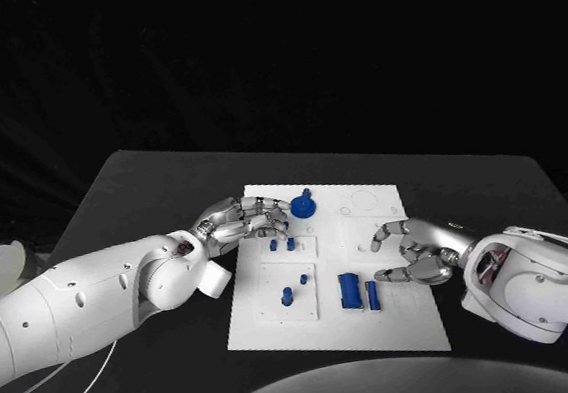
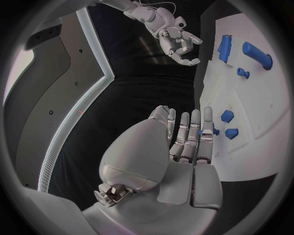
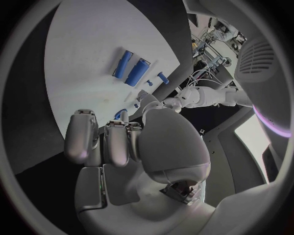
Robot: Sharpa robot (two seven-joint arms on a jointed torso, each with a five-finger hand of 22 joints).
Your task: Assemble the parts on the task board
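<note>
Task board (image 1: pixel 391 316) sits mid-table on the black table (image 1: pixel 124 196), long axis running away from the robot, slightly skewed. Two long blue bars (image 1: pixel 349 291) lie side by side near the board's right-centre, long axes parallel to the board's length; the wider one is to the left, the thin one (image 1: pixel 372 294) just beside it. A short peg (image 1: pixel 287 295) stands on the left-hand plate, with a smaller piece (image 1: pixel 302 280) near it. Two small pieces (image 1: pixel 275 245) sit further up the board. A round blue part (image 1: pixel 304 204) is at the far left corner, right at the left hand's fingertips. Left hand (image 1: pixel 240 222) rests at that corner, fingers nearly straight and pointing toward the round part; can't tell if it actually grips it. The left wrist view shows those fingers (image 2: pixel 191 134) straight and pressed together over the board edge, nothing visibly in them, with two small blue pieces (image 2: pixel 229 124) just beyond. Right hand (image 1: pixel 412 252) hovers over the board's right edge beside the bars, fingers curled and apart, holding nothing. The right wrist view shows both bars (image 3: pixel 137 72) well apart from its fingers.
</note>
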